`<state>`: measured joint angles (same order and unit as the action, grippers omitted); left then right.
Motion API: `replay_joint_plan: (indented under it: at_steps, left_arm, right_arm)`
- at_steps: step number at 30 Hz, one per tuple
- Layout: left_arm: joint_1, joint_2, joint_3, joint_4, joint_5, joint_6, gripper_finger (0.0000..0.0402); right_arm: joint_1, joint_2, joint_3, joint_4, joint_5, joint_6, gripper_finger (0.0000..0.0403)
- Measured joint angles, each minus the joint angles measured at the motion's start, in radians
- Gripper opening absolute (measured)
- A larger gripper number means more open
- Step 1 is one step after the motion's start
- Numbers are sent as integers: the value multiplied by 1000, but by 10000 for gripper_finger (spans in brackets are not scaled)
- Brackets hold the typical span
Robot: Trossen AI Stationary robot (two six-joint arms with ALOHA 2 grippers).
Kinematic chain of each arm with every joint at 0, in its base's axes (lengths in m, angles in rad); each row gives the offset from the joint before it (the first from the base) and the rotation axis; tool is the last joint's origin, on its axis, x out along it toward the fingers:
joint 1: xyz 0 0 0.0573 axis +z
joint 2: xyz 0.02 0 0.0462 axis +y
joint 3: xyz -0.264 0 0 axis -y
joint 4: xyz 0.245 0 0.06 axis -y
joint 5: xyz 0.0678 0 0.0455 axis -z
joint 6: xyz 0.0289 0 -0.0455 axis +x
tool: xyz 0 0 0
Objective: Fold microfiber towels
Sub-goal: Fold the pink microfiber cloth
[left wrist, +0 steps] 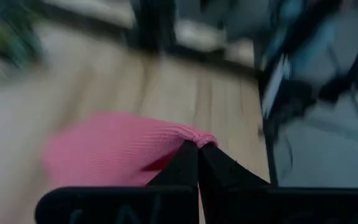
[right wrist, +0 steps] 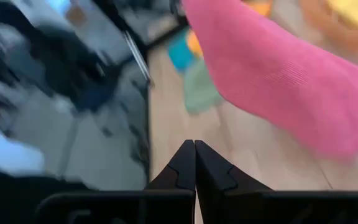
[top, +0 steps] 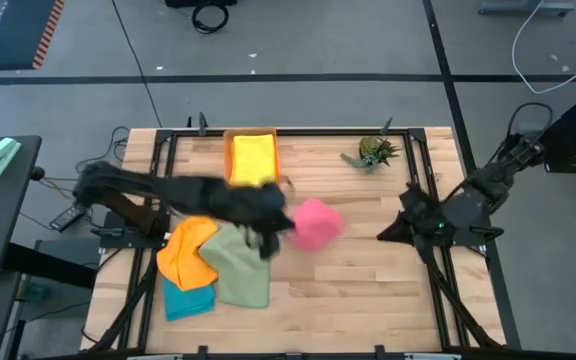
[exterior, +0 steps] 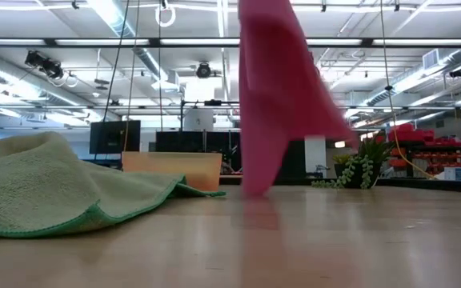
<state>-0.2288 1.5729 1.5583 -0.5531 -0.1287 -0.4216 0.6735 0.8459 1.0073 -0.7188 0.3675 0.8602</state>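
A pink microfiber towel (top: 318, 222) hangs at the middle of the table, and my left gripper (top: 290, 228) is shut on it. In the low view the pink towel (exterior: 270, 96) drops from above the picture; whether its lower end (exterior: 254, 186) touches the table I cannot tell. An orange towel (top: 186, 250), a sage green towel (top: 238, 262) and a teal towel (top: 188, 298) lie overlapping at the near left. A yellow towel (top: 253, 158) lies in the orange tray (top: 230, 150). My right gripper (top: 393, 228) is shut on nothing, at the table's right. My left gripper pinches a bunched bit of the pink towel's upper edge (left wrist: 194, 133) between its two fingers. The fingers come from the table's left, slanting down. The towel hangs slack below and beyond the fingers; one layer or several, I cannot tell.
A small spiky green plant (top: 373, 152) stands at the far right, right of the tray. The sage green towel (exterior: 46, 188) fills the low view's left foreground. Bare wood lies in the near middle and near right of the table (top: 368, 300).
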Motion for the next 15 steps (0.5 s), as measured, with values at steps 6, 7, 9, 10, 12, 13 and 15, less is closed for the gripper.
replay_joint_plan:
  at_steps: [6, 7, 9, 10, 12, 13, 15]
  left_arm:
    - [-54, 182, -2, -102, 68, -89, 3]
    - [-57, 197, -2, -102, 66, -99, 3]
    - [-57, 215, -2, -125, 64, -114, 5]
    - [-58, 220, -1, -126, 70, -119, 7]
    - [-68, 222, -1, -156, 92, -120, 7]
    - [-75, 222, -1, -166, 105, -120, 6]
    - [-92, 222, -1, -178, 116, -119, 4]
  right_arm:
    - [72, 160, -72, -22, -3, 26, 6]
    - [75, 196, -87, -4, -3, 20, 6]
    - [76, 273, -120, 23, -3, 8, 6]
    - [76, 311, -140, 41, -3, 4, 6]
    - [73, 383, -168, 88, 7, 6, 6]
    - [64, 418, -180, 119, 24, 29, 6]
    - [37, 478, -207, 165, 68, 96, 6]
